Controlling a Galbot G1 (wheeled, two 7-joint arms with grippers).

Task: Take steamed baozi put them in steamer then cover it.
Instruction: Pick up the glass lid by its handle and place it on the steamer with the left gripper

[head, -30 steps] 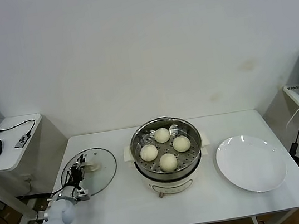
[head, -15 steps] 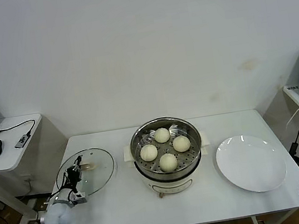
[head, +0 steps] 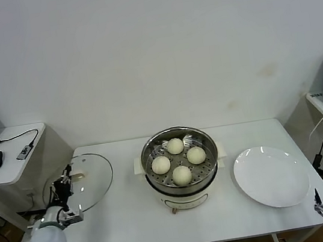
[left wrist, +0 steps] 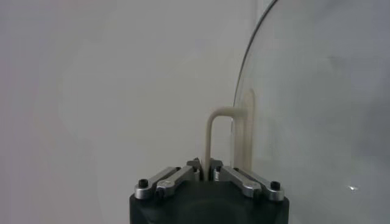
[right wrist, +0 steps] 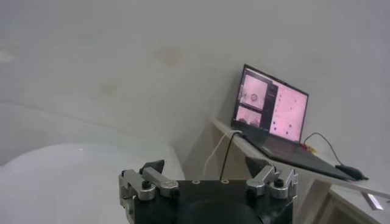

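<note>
Glass cover (head: 84,176) handle pinched in left end effector (left wrist: 204,173), wrist-confirmed; right end effector (right wrist: 207,176) spread wide, held raised.

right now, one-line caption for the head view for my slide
Left gripper lifts the glass lid by its handle beside the steamer holding four baozi; plate empty.

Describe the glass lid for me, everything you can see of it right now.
The cover is a round clear glass lid with a thin metal rim and a cream-white loop handle at its centre. The left gripper is shut on that handle and holds the lid tilted up off the table, at the table's left end, left of the steamer. Nothing else touches it. The steamer is not yet covered, with four baozi showing inside.
</note>
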